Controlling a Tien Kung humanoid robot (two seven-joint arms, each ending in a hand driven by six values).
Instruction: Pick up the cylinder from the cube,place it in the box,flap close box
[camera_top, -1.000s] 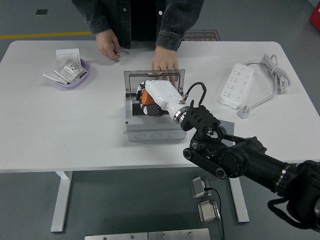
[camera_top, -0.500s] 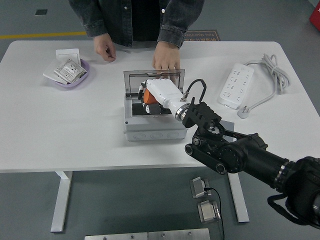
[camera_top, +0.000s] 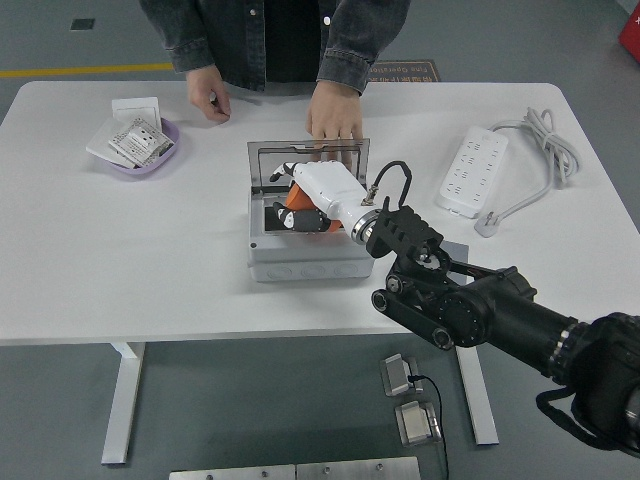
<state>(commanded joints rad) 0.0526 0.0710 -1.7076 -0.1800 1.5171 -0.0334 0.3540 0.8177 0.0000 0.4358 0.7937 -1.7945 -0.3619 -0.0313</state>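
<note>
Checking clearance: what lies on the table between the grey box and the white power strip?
In the head view, the robot's black right wrist is over the table between the grey plastic box and the white power strip, with a small grey pad under the arm; the right robot hand reaches into the box.

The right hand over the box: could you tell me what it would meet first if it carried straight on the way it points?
Probably the box's raised lid, which stands just beyond the right hand; depth is unclear.

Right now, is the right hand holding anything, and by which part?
The right hand grips an orange object, apparently the cylinder, inside the box; fingers cover it, so the exact hold point cannot be told.
</note>
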